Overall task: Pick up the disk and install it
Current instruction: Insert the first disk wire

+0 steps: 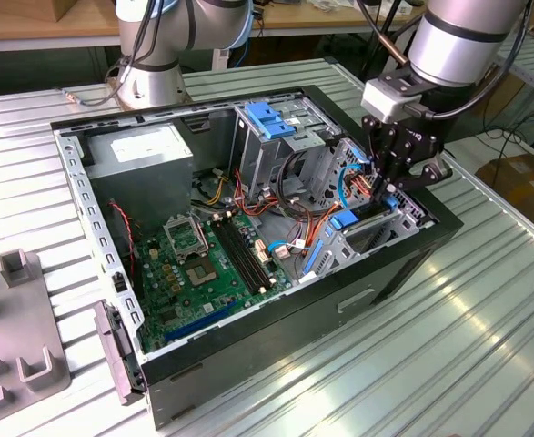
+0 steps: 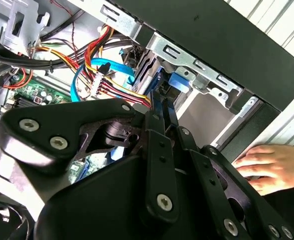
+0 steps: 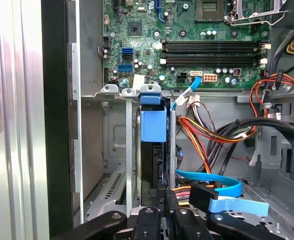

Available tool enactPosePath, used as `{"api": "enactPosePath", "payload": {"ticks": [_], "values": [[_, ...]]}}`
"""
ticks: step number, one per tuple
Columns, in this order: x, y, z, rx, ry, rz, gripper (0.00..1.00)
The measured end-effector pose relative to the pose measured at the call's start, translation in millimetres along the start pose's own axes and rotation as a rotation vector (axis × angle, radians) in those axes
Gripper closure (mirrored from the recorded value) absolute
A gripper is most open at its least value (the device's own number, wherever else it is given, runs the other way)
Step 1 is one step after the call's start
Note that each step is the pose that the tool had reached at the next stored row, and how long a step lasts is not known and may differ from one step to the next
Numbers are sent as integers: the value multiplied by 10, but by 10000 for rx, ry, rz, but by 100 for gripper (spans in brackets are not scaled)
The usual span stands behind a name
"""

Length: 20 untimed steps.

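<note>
Pincer [image 1: 387,188] of the arm hangs low over the corner of the computer case nearest the exterior view's right, its black fingers [image 3: 157,212] drawn together on the top edge of the disk [image 3: 153,150], which stands on edge in a slot of the metal drive bay [image 3: 114,140] with its blue carrier end facing the motherboard. Largest of all is the ribbed metal tabletop [image 1: 448,346], and on it lies the open black computer case [image 1: 276,337], on its side with the cover off. Inside, the green motherboard [image 1: 203,264] fills the floor of the case toward the exterior view's left, and the grey power supply [image 1: 144,155] sits in the far corner. A metal drive cage [image 1: 271,146] with a blue latch [image 1: 271,118] on top stands near the middle of the far side. Bundles of orange, red and yellow wires [image 3: 212,132] run between the cage and the drive bay, and a flat blue cable [image 3: 217,185] loops just beside the disk. A grey fixture plate [image 1: 12,328] lies on the tabletop at the exterior view's left, well apart from the case. A person's hand [image 2: 272,167] rests on the tabletop just outside the case wall, near the drive bay.
</note>
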<state>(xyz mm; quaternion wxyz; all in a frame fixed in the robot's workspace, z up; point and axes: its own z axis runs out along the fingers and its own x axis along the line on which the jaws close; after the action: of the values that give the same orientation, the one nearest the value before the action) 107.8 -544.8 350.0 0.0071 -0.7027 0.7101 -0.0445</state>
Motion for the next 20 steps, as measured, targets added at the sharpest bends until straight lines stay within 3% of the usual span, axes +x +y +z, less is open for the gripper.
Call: {"api": "enactPosePath", "payload": {"ticks": [1, 2, 3, 20], "values": [[4, 0, 0, -1, -60, 4, 83], [15, -1, 0, -3, -183, 15, 83], [28, -1, 1, -5, -256, 23, 83], [58, 2, 62, -9, -401, 65, 83]]}}
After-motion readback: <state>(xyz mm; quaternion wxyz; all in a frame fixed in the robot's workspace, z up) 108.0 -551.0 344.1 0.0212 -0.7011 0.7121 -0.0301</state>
